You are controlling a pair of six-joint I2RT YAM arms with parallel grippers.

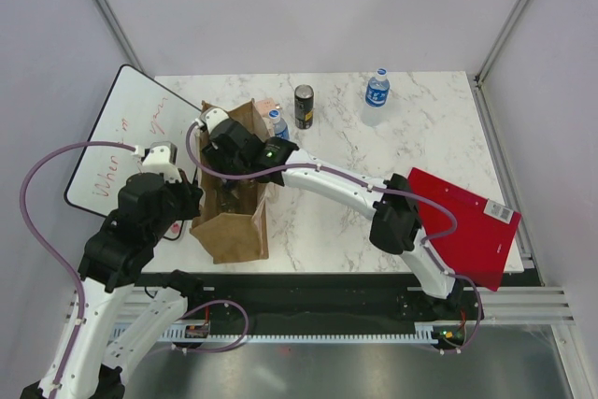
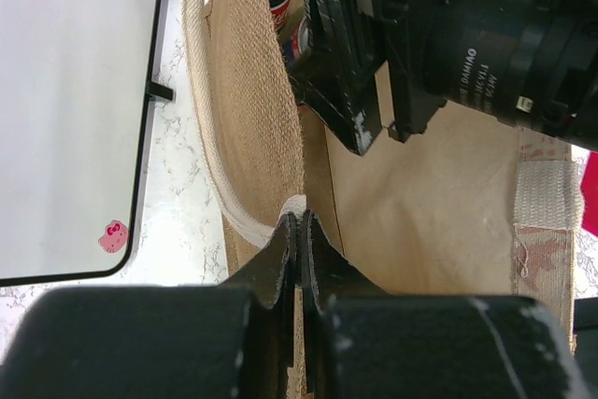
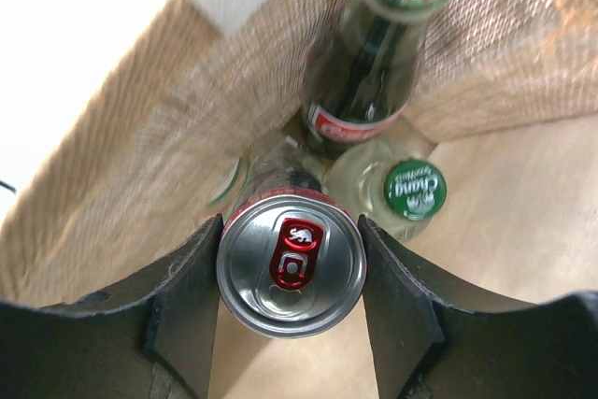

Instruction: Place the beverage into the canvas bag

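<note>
Inside canvas bag (image 1: 235,231) at left edge of tabletop (image 1: 420,137), right gripper (image 3: 291,261) clamps red-tabbed can (image 3: 291,277) between its fingers; left gripper (image 2: 297,231) pinched closed on bag rim.

The green bottle cap (image 3: 415,190) reads "Chum Churum". The black motor housing (image 2: 486,49) carries white lettering, "DAMIAO". Red handwriting on the whiteboard (image 1: 110,142) begins "When"; the rest is illegible.

The bag (image 1: 234,231) is tan-brown and coarse-woven. In it the can (image 3: 291,263) shows a silver top with a red tab. At one o'clock of the can, a dark green bottle (image 3: 369,72) has a red cap. The table (image 1: 420,137) is white marble with grey veins.
</note>
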